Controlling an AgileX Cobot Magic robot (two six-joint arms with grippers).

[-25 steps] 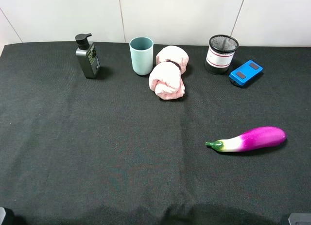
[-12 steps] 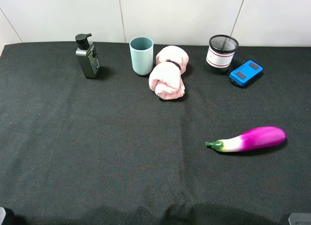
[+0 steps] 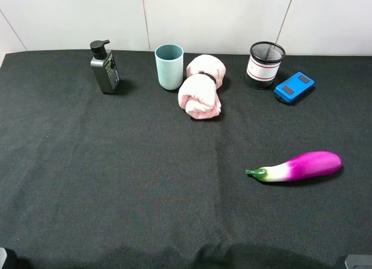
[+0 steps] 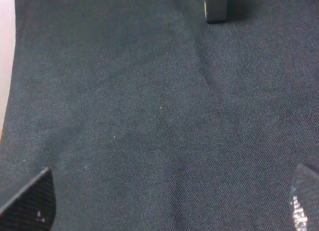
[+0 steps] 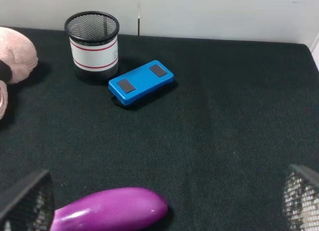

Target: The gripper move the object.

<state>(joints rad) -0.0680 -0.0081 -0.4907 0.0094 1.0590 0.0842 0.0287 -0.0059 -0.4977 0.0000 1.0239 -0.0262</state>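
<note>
The pale teal-blue cup (image 3: 169, 65) stands upright at the back of the black cloth, between the dark pump bottle (image 3: 105, 67) and a pink plush (image 3: 200, 86). Nothing touches it. My left gripper (image 4: 167, 206) is open and empty over bare cloth at the front left, far from the cup. Its two fingertips (image 4: 30, 201) show wide apart. My right gripper (image 5: 164, 201) is open and empty at the front right, high above a purple eggplant (image 5: 112, 210). In the high view only small bits of the arms show at the bottom corners.
A black mesh pen holder (image 3: 266, 64) and a blue flat box (image 3: 293, 86) stand at the back right. The eggplant (image 3: 297, 166) lies at the right middle. The bottle's base (image 4: 217, 6) shows in the left wrist view. A white wall runs behind the table.
</note>
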